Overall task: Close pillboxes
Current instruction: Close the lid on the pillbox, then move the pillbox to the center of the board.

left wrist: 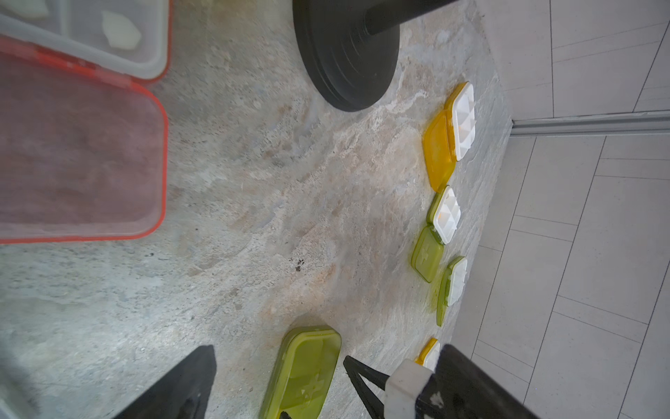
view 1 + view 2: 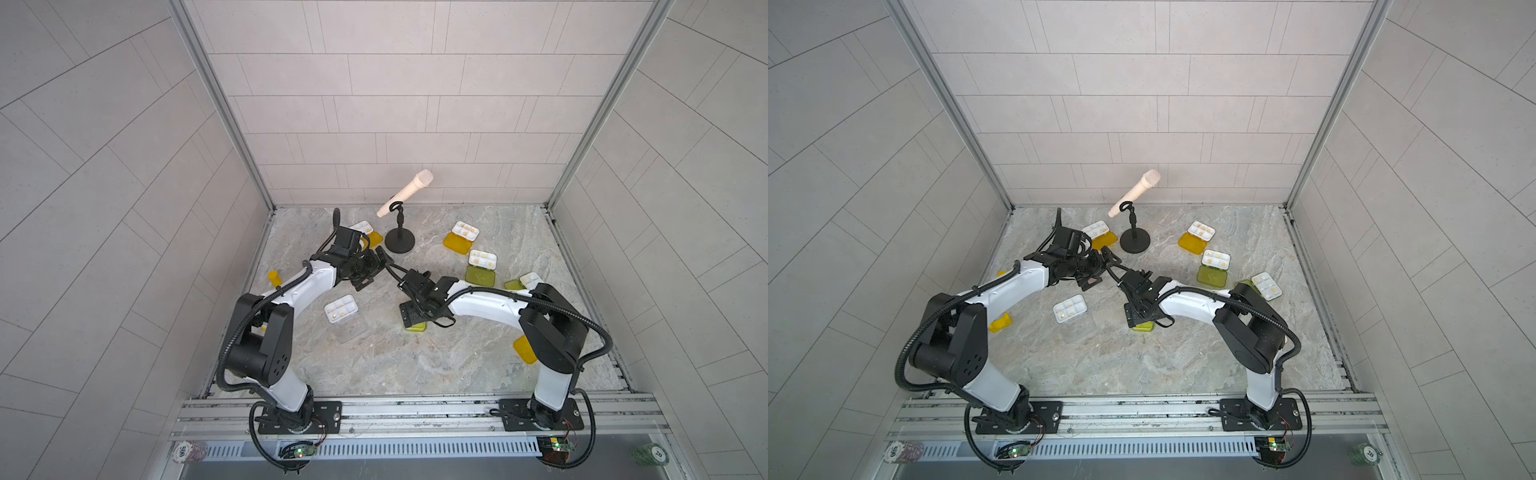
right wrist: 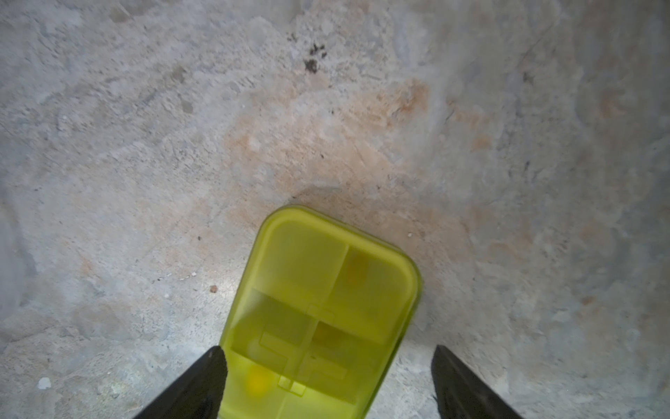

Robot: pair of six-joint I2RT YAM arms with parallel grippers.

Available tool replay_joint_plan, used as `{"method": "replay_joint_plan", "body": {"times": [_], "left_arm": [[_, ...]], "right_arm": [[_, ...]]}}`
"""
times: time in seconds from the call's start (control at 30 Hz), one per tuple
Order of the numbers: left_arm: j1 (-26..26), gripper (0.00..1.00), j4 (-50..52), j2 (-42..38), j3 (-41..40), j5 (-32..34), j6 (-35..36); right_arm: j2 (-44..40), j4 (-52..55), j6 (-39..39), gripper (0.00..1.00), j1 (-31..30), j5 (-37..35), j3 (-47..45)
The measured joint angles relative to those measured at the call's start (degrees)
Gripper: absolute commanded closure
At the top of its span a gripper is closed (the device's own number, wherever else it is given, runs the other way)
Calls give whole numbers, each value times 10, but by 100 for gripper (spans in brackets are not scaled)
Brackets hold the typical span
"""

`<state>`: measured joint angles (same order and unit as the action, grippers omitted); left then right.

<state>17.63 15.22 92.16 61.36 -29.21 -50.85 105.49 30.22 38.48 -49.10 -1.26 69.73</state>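
A closed lime green pillbox [image 3: 322,312] lies on the marble floor under my right gripper [image 3: 331,384], which is open. One finger [image 3: 195,388] touches the box's edge and the other stands clear of it. In both top views only the box's edge [image 2: 416,327] shows below that gripper [image 2: 409,316]. My left gripper [image 2: 380,261] hangs open and empty near the microphone stand. Beside it lies an open pillbox with a pink lid [image 1: 72,145]. Several more pillboxes lie open: a clear-lidded one [image 2: 340,308], orange-lidded ones [image 2: 464,230] [image 2: 361,227], and green-lidded ones [image 2: 482,258] [image 2: 530,278].
A microphone on a black round-based stand [image 2: 400,242] stands at the back centre. A small yellow bottle [image 2: 273,278] is by the left wall. An orange lid [image 2: 524,350] pokes out under the right arm. Tiled walls close in three sides.
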Motion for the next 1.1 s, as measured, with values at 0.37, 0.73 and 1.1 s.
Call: {"method": "replay_joint_plan", "body": {"times": [0.37,0.73,1.1], "left_arm": [[-11,1,-4,-26,0,2,-2],[-12,1,-4,-26,-2,3,-4],[-12,1,-4,-26,-3,3,-4]], "right_arm": [[9,-3,42,14,-27,-8,-3],[9,-14,49,20,-24,-26,-17],[24,-12,37,18,-6,-32,-14]]}}
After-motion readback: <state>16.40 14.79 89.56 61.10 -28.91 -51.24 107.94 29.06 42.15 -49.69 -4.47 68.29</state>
